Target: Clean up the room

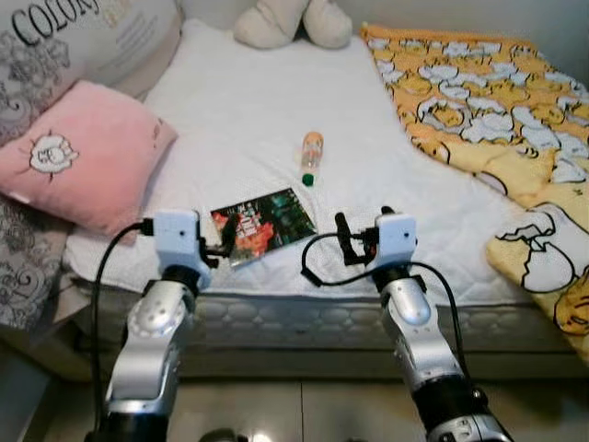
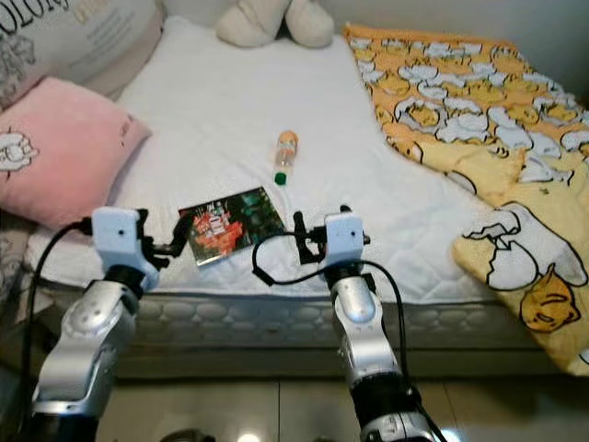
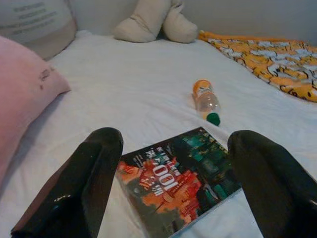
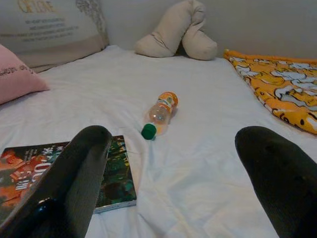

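A book [image 1: 262, 224] with a dark red and green cover lies flat on the white bed sheet [image 1: 230, 110], near the front edge. A clear plastic bottle [image 1: 311, 157] with an orange label and green cap lies on its side farther back, its cap toward me. My left gripper [image 3: 176, 141] hovers open just in front of the book [image 3: 181, 178], its fingers spread to either side of the near edge. My right gripper [image 4: 173, 136] is open too, held level beside the book's right end and pointing toward the bottle [image 4: 159, 114]. Neither holds anything.
A pink pillow [image 1: 83, 152] and a grey printed pillow [image 1: 83, 37] lie at the left. A beige plush toy [image 1: 290, 20] sits at the head of the bed. A yellow duck-print blanket [image 1: 488, 110] covers the right side. The mattress edge [image 1: 304, 313] is below my grippers.
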Available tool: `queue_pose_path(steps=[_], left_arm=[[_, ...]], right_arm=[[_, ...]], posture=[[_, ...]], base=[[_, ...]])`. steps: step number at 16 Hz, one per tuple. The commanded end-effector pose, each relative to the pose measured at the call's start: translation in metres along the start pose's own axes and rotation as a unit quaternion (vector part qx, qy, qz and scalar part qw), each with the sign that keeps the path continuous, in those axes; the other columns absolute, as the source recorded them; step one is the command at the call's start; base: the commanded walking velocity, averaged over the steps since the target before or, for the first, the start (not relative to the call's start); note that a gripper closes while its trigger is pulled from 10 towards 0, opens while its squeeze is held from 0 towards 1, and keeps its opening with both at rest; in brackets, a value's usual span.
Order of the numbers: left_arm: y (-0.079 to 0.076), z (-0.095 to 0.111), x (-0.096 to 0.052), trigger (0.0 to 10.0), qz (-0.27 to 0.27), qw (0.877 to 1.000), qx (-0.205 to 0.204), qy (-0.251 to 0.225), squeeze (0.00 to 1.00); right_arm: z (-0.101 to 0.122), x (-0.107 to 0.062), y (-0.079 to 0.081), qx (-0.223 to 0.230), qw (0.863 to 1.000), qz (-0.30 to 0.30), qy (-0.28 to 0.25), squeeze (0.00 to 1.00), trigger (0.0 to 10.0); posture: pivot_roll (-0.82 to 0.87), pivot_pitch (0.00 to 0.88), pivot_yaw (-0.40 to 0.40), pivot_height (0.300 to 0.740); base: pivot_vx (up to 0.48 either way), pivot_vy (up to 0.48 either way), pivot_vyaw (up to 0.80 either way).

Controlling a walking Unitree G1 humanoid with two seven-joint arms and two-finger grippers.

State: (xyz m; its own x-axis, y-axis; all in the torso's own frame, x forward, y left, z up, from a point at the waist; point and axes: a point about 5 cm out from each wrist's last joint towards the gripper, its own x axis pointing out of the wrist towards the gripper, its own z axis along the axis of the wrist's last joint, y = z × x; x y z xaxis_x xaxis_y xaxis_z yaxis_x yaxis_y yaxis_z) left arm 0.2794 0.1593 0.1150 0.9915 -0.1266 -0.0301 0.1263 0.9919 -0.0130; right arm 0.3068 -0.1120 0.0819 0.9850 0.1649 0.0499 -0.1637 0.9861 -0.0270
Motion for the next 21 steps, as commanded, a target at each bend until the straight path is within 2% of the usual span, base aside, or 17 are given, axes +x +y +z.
queue_pose_path(steps=[1, 4, 8, 10, 14, 16, 19, 21], left_arm=[[-0.003, -0.004, 0.002, 10.0, -0.011, 1.000, -0.004, 0.012, 0.00], [-0.005, 0.004, 0.006, 10.0, -0.027, 1.000, -0.006, -0.001, 0.00], [-0.007, 0.003, 0.007, 10.0, -0.028, 1.000, -0.007, 0.004, 0.00], [-0.009, 0.003, 0.007, 10.0, -0.037, 0.999, -0.008, 0.004, 0.00], [0.001, 0.003, 0.010, 10.0, -0.007, 0.999, -0.034, 0.010, 0.00], [0.007, 0.003, 0.011, 10.0, 0.010, 0.999, -0.030, 0.010, 0.00], [0.015, -0.011, 0.014, 10.0, 0.005, 0.998, -0.044, 0.054, 0.00], [0.032, -0.033, 0.015, 10.0, 0.021, 0.993, -0.056, 0.105, 0.00]], right_arm=[[-0.002, 0.000, -0.004, 0.003, 1.000, -0.017, 0.003, 0.00, 10.0], [-0.001, 0.003, 0.003, 0.008, 1.000, -0.013, 0.001, 0.00, 10.0], [0.002, 0.009, 0.008, 0.013, 1.000, -0.014, -0.003, 0.00, 10.0], [0.005, 0.012, 0.006, 0.010, 1.000, -0.013, -0.007, 0.00, 10.0], [0.000, 0.010, -0.002, 0.000, 1.000, -0.009, 0.002, 0.00, 10.0], [-0.003, 0.007, -0.001, 0.001, 1.000, -0.004, 0.008, 0.00, 10.0], [-0.006, 0.001, 0.002, 0.004, 1.000, 0.004, 0.012, 0.00, 10.0], [-0.007, -0.005, 0.001, 0.007, 1.000, 0.009, 0.012, 0.00, 10.0]], posture=[[0.04, 0.000, -0.015, 0.740], [0.05, 0.000, 0.004, 0.740], [0.04, 0.000, 0.014, 0.740], [0.04, 0.000, 0.013, 0.740], [0.05, 0.000, -0.001, 0.740], [0.05, 0.000, -0.008, 0.740], [0.05, 0.000, -0.015, 0.740], [0.03, 0.000, -0.016, 0.740]], base=[[0.000, 0.000, 0.00], [0.429, 0.000, 0.00], [0.480, 0.000, 0.00], [0.480, 0.000, 0.00], [0.427, 0.097, 0.00], [0.000, 0.223, 0.00], [0.000, 0.000, 0.00], [0.000, 0.000, 0.00]])
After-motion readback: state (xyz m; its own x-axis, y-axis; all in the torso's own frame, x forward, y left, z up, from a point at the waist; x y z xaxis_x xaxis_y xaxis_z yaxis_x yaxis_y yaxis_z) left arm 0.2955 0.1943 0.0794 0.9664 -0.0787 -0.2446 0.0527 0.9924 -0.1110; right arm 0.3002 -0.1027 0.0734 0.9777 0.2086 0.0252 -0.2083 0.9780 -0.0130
